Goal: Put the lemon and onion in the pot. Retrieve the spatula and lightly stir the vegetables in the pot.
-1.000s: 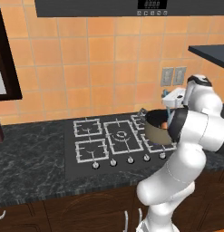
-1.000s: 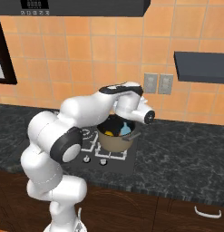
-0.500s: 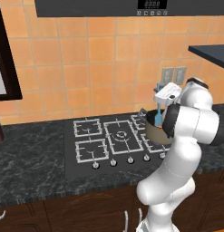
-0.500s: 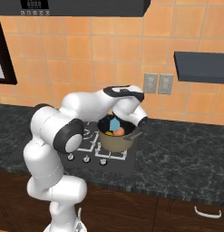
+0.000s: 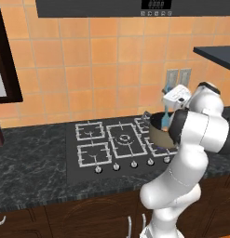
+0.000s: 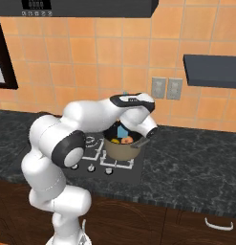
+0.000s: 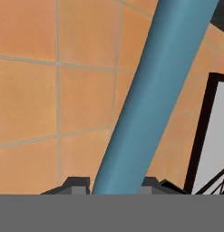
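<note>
The gripper [image 7: 117, 186] is clamped on the spatula [image 7: 152, 95], whose light-blue handle passes between the two dark fingertips. The spatula hangs down into the pot [image 6: 121, 149], which stands on the right side of the stove [image 5: 114, 146]. Inside the pot lie the lemon [image 6: 115, 140] and the onion [image 6: 128, 139], close together. I think the stirring is in progress. The risk is that the blade pushes too hard on the pot wall and drags the pot off its burner, or that a wide sweep throws the onion over the rim. The handle could also slip if the hand tilts more.
</note>
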Controlling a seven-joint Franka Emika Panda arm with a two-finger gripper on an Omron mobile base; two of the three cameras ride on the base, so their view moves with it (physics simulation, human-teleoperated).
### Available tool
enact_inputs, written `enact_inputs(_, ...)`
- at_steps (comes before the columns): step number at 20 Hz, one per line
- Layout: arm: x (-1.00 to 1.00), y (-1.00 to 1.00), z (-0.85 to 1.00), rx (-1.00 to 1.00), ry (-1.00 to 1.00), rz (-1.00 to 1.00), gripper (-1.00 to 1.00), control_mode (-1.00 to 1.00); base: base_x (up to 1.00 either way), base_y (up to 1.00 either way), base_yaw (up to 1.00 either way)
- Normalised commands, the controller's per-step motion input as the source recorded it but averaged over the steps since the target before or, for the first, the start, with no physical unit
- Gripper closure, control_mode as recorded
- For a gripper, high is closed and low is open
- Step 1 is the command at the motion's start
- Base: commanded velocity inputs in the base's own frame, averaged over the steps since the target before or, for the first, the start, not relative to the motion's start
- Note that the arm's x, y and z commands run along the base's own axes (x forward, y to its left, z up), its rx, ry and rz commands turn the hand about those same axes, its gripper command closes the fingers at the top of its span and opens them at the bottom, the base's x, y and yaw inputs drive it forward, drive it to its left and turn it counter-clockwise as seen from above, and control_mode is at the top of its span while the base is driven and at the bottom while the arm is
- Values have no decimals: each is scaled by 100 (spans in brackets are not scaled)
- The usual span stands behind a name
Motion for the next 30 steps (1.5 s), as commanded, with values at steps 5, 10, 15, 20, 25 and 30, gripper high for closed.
enact_inputs(5, 0, 5, 25, 6, 13, -18, 100, -100, 0, 0, 0)
enact_inputs(10, 0, 36, -5, 10, 18, -27, 100, -100, 0, 0, 0)
enact_inputs(15, 0, 15, -29, 8, 10, -27, 100, -100, 0, 0, 0)
enact_inputs(20, 6, -2, -58, 7, 3, -25, 100, -100, 0, 0, 0)
enact_inputs(25, 27, -20, -53, 6, 0, -20, 100, -100, 0, 0, 0)
enact_inputs(30, 26, -16, -74, 0, 0, -15, 100, -100, 0, 0, 0)
